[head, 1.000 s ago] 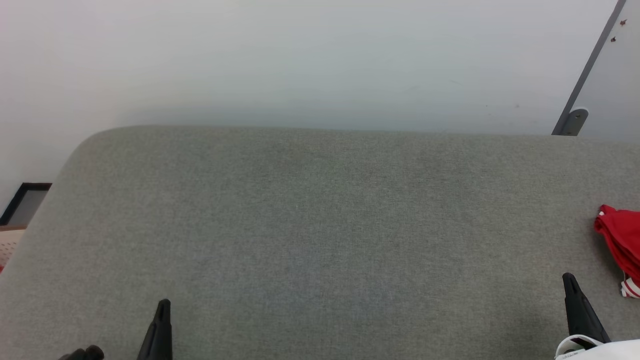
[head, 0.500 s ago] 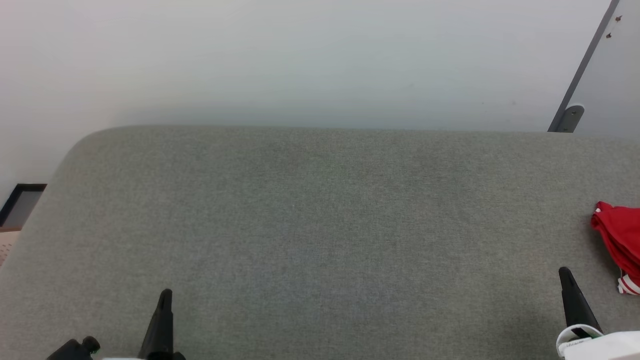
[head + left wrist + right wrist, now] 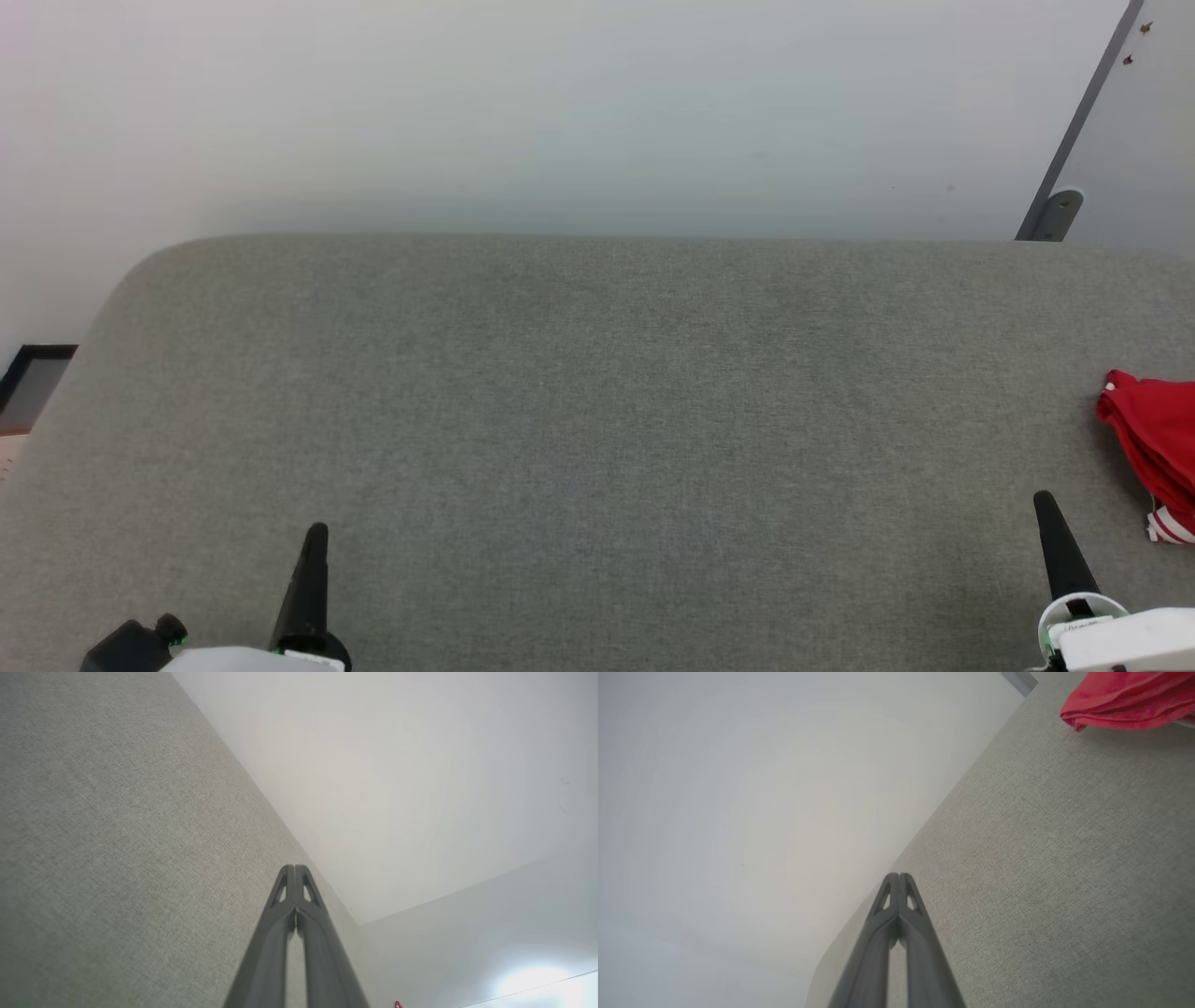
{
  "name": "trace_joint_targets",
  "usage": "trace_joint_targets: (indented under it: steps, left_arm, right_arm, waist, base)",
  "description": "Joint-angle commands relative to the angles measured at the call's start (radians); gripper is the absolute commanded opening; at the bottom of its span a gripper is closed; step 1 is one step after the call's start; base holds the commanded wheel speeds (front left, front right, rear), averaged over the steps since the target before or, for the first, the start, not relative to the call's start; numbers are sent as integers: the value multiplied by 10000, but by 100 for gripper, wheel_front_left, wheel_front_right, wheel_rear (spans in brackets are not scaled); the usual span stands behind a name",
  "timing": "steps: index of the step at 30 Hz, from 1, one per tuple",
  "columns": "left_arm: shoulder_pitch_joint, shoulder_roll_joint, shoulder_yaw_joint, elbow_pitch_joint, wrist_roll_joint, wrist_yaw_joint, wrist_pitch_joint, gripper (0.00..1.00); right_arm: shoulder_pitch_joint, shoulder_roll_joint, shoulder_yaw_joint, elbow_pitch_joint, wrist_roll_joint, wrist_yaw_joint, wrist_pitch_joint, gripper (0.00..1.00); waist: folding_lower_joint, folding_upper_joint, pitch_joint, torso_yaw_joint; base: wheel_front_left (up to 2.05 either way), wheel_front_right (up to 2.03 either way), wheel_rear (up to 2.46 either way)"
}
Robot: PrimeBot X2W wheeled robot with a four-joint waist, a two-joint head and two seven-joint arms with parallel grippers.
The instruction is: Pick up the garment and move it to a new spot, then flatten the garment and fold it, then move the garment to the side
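The garment (image 3: pixel 1153 439) lies bunched on the grey fabric-covered surface (image 3: pixel 597 392) at the far right of the head view. The picture's edge cuts it off, so just a red crumpled lobe and a bit of white-and-red striped trim (image 3: pixel 1167 530) at its near end can be seen. No lettering or number can be made out. In the right wrist view the garment (image 3: pixel 1125 700) sits in the top right corner as folded red cloth, again cut by the edge, with a shadow under it.

The right gripper (image 3: pixel 1041 499) is the nearer tool, close to the garment's left but apart from it. Its two dark fingers are pressed together into a single point with nothing between them, as its own wrist view (image 3: pixel 899 876) confirms. The left gripper (image 3: pixel 316 534) stands well apart at the lower left, fingers likewise together and empty; they meet at the tips in the left wrist view (image 3: pixel 295 868). Both tools hover well above bare cloth, their bodies mostly cut off at the bottom.

Behind the surface's rounded far edge is a pale wall (image 3: pixel 560 112). A grey slanted strip (image 3: pixel 1074 121) crosses the upper right corner, and a dark-framed object (image 3: pixel 28 378), too cropped to identify, shows at the left edge.
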Motion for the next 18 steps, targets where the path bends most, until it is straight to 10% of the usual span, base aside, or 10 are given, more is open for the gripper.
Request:
trace_joint_targets:
  steps: [1,18]
  left_arm:
    - [-235,21,50,-20,-351,-29,74,0]
    - [-663,-116,136,275,-1946,-37,529,0]
  right_arm:
    - [-277,-9,-60,-37,306,-6,55,0]
    - [-568,144,-111,266,1824,-7,369,0]
  waist:
    - [0,-1,7,-15]
    - [0,-1,61,-133]
  base:
    - [0,0,0]
    - [0,0,0]
